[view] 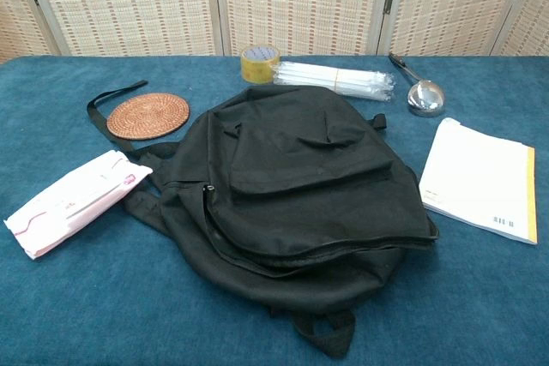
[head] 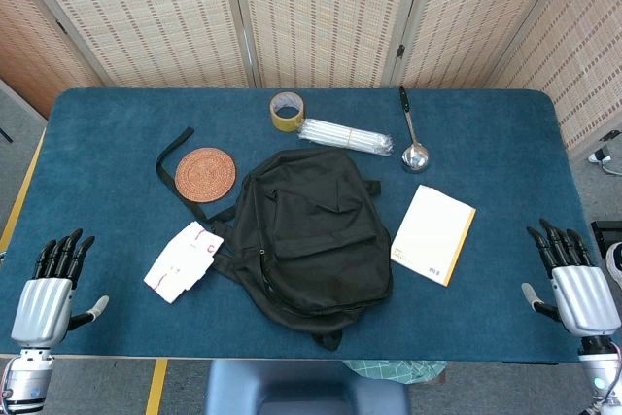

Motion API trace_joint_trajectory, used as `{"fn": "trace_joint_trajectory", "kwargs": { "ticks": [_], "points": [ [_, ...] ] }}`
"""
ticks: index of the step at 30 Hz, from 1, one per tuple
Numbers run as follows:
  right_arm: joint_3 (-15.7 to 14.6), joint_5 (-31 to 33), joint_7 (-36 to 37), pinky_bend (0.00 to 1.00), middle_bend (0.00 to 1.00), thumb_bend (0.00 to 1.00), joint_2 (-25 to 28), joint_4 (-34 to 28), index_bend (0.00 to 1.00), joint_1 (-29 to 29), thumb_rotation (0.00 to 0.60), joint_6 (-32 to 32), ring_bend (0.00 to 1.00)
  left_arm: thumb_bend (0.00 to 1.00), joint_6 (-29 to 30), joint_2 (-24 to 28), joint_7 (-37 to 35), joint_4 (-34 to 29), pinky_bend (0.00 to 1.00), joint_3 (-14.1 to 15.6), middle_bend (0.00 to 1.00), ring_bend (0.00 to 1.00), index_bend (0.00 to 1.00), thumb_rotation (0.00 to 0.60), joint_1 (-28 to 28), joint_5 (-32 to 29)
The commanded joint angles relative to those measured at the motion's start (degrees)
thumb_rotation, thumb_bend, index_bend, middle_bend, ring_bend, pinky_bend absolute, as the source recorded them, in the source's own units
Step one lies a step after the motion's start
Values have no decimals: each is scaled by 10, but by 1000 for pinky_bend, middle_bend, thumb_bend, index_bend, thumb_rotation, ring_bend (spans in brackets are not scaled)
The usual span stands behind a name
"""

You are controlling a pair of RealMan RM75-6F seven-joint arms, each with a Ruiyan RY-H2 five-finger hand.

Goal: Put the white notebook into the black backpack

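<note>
The head view shows both hands, and the chest view shows none of them. The left hand (head: 47, 293) is held above the near left corner of the blue counter (head: 107, 128), with fingers spread and holding nothing. The right hand (head: 575, 284) is held above the near right corner, also with fingers apart and holding nothing.

The chest view shows the zipper line of the black backpack (head: 306, 230), which runs along its side; whether it is fully closed I cannot tell. This view also shows a small barcode on the near right corner of the white notebook (head: 433, 234).

The white notebook lies flat on the counter, just beside the right side of the black backpack and not touching it. It lies between the backpack and the right hand, nearer to the backpack, and well apart from the left hand.

Behind the backpack are a tape roll (head: 286, 111), a bundle of clear straws (head: 345, 136) and a metal ladle (head: 412, 133). On the left lie a woven coaster (head: 205, 172) and a white packet (head: 183, 260).
</note>
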Motion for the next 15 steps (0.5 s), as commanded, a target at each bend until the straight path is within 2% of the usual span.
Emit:
{"fn": "trace_joint_trajectory", "kwargs": {
  "ticks": [1, 11, 15],
  "points": [
    [0, -6, 1, 15, 0, 369, -4, 3, 0, 1, 600, 0, 70, 250, -1, -1, 1, 0, 0, -1, 38, 47, 90, 600, -1, -1],
    [3, -31, 6, 34, 0, 370, -13, 24, 0, 8, 600, 1, 91, 250, 2, -3, -2, 2, 0, 2, 38, 46, 90, 600, 4, -3],
    [0, -53, -5, 99, 30, 370, -31, 59, 0, 24, 600, -14, 118, 250, 3, -3, -2, 0, 0, 3, 38, 47, 90, 600, 4, 2]
  ]
}}
